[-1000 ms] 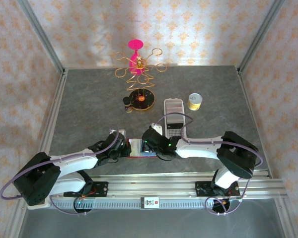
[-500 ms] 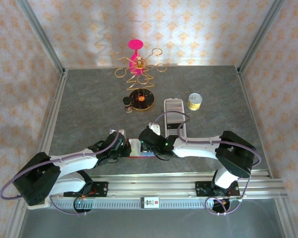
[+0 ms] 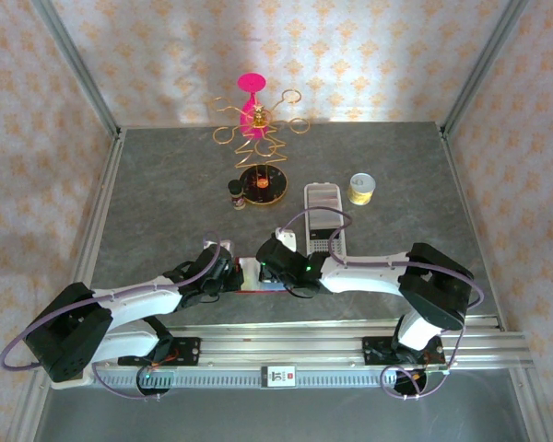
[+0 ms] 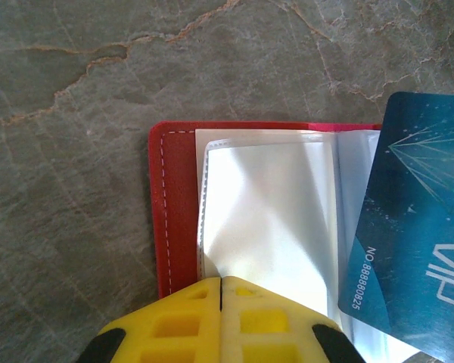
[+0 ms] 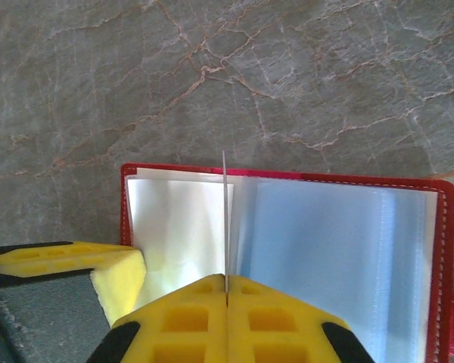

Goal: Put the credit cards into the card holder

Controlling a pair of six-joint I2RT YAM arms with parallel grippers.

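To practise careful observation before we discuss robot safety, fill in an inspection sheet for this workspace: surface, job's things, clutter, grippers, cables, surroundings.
Surface: grey veined table; no spills seen.
Job's things: red holder lies open, clear pockets up; blue card stands over the pockets.
Clutter: white tray, yellow cylinder, wire stand, bottle, all behind the holder.
Grippers: left gripper shut, tips at the holder's left edge; right gripper shut on the blue card, seen edge-on.
Cables: purple cables loop along both arms; one arches over the tray.
Surroundings: patterned walls, metal frame posts.
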